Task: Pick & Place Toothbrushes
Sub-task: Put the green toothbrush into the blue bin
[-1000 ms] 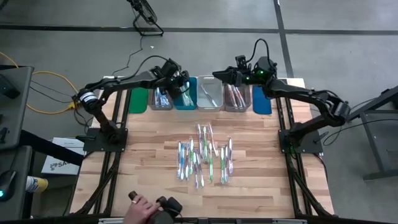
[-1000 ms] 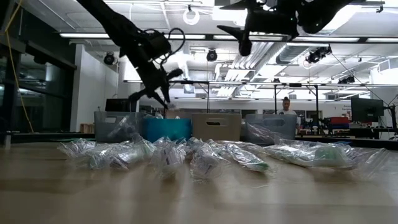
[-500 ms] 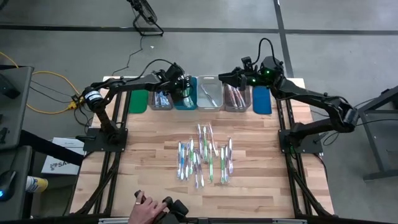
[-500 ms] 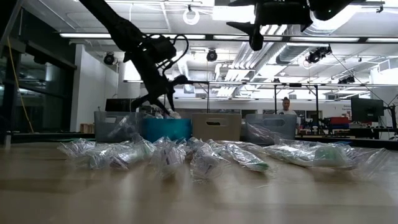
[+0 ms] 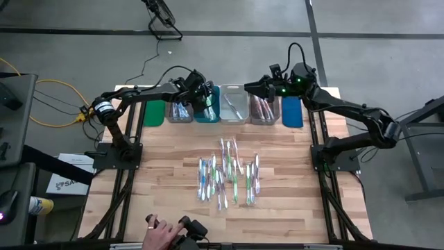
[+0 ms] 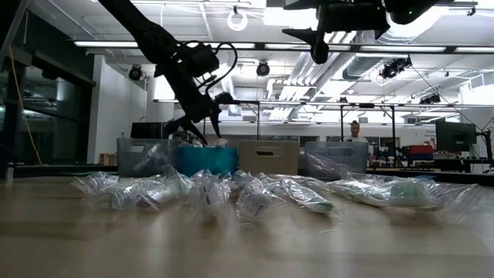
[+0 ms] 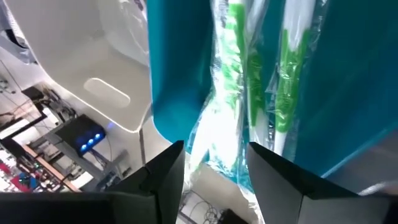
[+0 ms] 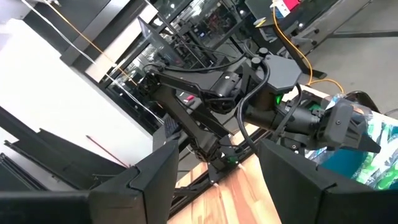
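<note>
Overhead camera is looking straight down; table-level camera is facing the room; both are sharing the bins (image 5: 229, 105) and toothbrushes (image 6: 255, 197).

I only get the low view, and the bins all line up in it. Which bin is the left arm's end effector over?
Observer: From above, the left end effector is over the teal bin.
Operator: What's inside that bin?
Observer: The left wrist view shows green toothbrushes in clear wrappers.
Operator: Where's the other arm?
Observer: The right end effector is open and empty, up by the back of the grey bin.
</note>
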`<action>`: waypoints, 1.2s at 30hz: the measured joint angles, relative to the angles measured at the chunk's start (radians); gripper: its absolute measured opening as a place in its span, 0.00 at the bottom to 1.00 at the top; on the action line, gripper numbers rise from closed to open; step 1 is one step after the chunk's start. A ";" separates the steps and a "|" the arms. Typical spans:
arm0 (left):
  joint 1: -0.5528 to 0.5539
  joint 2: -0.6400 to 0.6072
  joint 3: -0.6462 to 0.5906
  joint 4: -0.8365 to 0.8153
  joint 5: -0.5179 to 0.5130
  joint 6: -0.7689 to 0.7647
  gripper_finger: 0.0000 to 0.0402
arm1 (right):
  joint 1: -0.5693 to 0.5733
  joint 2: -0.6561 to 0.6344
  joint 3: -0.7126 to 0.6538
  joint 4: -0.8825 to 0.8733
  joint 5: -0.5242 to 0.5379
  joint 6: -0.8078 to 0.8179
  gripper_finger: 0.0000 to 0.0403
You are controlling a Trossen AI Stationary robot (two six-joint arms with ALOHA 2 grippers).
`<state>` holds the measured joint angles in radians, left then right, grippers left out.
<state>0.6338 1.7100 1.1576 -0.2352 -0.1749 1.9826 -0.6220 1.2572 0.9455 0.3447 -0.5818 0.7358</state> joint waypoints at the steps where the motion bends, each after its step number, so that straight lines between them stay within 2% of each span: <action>1: 0.000 0.000 0.000 0.001 0.000 -0.002 0.41 | 0.000 0.000 0.000 0.000 -0.001 -0.001 0.53; 5: 0.000 0.000 0.000 0.001 -0.019 -0.003 0.42 | 0.000 0.000 0.000 -0.005 -0.002 -0.017 0.53; 11: 0.000 0.000 0.000 0.001 -0.110 -0.006 0.42 | 0.000 0.000 0.000 -0.058 -0.002 -0.040 0.53; 17: -0.001 0.000 0.010 -0.002 -0.223 -0.149 0.40 | 0.000 0.001 0.000 -0.069 -0.025 -0.053 0.53; 22: -0.008 -0.011 0.047 -0.051 -0.211 -0.244 0.36 | -0.006 0.001 0.000 -0.072 -0.049 -0.052 0.53; 24: -0.008 -0.015 0.071 -0.079 -0.172 -0.269 0.34 | -0.014 0.001 0.000 -0.079 -0.058 -0.052 0.53; 30: -0.006 -0.025 0.156 -0.316 0.083 -0.480 0.28 | -0.029 0.001 0.000 -0.107 -0.073 -0.050 0.53; 33: -0.006 -0.025 0.201 -0.444 0.261 -0.660 0.24 | -0.029 0.001 0.000 -0.110 -0.073 -0.052 0.53; 36: -0.006 -0.026 0.208 -0.465 0.444 -0.827 0.18 | -0.029 0.001 0.000 -0.110 -0.073 -0.059 0.53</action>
<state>0.6277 1.6840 1.3652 -0.7001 0.2691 1.1558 -0.6514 1.2579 0.9455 0.2346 -0.6548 0.6771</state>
